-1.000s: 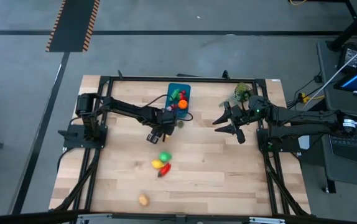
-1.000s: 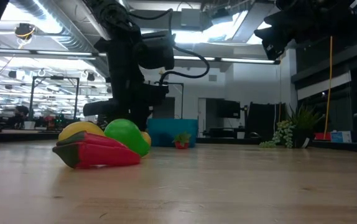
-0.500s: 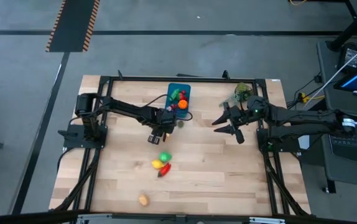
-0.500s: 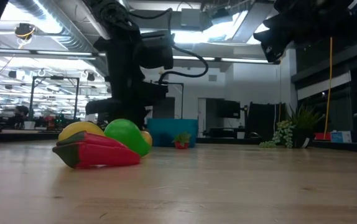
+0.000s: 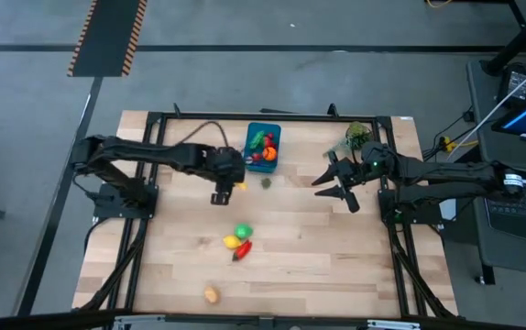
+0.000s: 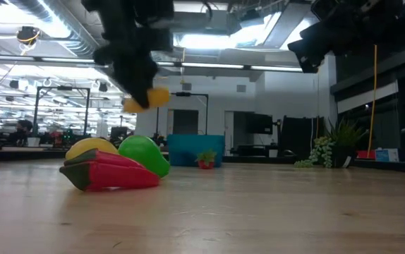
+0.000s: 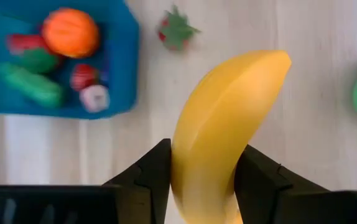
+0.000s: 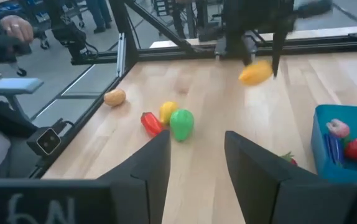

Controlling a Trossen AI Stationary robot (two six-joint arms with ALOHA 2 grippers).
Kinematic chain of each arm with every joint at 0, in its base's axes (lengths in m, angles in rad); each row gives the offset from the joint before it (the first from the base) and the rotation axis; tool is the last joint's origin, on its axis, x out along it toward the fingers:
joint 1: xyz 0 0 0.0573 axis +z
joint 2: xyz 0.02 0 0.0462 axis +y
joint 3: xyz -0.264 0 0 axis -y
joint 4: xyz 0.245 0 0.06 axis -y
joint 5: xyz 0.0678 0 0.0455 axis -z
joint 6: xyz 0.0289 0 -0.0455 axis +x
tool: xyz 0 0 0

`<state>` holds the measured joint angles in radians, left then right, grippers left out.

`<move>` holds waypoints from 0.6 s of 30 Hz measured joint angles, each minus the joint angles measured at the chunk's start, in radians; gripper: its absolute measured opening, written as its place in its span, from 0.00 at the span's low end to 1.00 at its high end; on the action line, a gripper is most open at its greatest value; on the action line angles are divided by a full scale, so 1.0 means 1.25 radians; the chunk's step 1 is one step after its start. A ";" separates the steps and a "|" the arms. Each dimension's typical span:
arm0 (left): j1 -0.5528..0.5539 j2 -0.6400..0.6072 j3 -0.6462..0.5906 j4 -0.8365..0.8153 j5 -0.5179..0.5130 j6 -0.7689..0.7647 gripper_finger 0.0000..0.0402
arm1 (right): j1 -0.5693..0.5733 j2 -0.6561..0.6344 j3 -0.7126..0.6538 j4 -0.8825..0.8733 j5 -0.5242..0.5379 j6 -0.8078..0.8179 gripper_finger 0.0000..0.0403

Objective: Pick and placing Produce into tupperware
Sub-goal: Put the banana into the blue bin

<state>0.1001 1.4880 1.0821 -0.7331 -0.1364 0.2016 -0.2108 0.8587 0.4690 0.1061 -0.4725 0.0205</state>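
Note:
My left gripper [image 5: 224,190] hangs above the table just near of the teal tupperware [image 5: 263,147] and is shut on a yellow banana [image 7: 228,118]. The tupperware holds an orange, a green cucumber and other produce. A strawberry [image 5: 266,182] lies on the wood beside the tub. A green fruit [image 5: 242,230], a yellow one and a red pepper [image 6: 114,175] lie together mid-table. A tan piece [image 5: 211,294] lies near the front edge. My right gripper [image 5: 334,186] hovers open at the right, with nothing between its fingers. My left gripper pinches the banana's two sides [image 7: 194,168] between its two fingers, near one end of the fruit. The fingers slant down from above. The banana's other end [image 7: 272,62] sticks out past the fingers, and the banana [image 6: 149,99] hangs clear of the table.
A leafy green sprig [image 5: 356,137] sits at the far right corner, behind my right arm. A black frame [image 5: 199,116] rims the table. Bare wood lies between the produce cluster and my right gripper.
My left gripper has risen with the banana, lifting it off the table and clear, and has drawn a little toward the table's left edge while its wrist rolled. My right arm has kept still.

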 joint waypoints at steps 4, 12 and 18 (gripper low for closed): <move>-0.001 -0.080 0.000 -0.032 -0.014 -0.040 0.33 | 0.002 -0.010 0.000 -0.022 0.000 -0.001 0.38; -0.005 -0.237 -0.054 -0.035 -0.030 -0.121 0.33 | 0.014 -0.021 0.000 -0.054 -0.014 -0.012 0.38; -0.005 -0.354 -0.159 0.051 -0.051 -0.175 0.33 | 0.029 -0.023 0.000 -0.062 -0.015 -0.023 0.38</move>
<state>0.0944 1.0450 0.8836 -0.6691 -0.2003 -0.0174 -0.1741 0.8299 0.4686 0.0285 -0.4908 -0.0088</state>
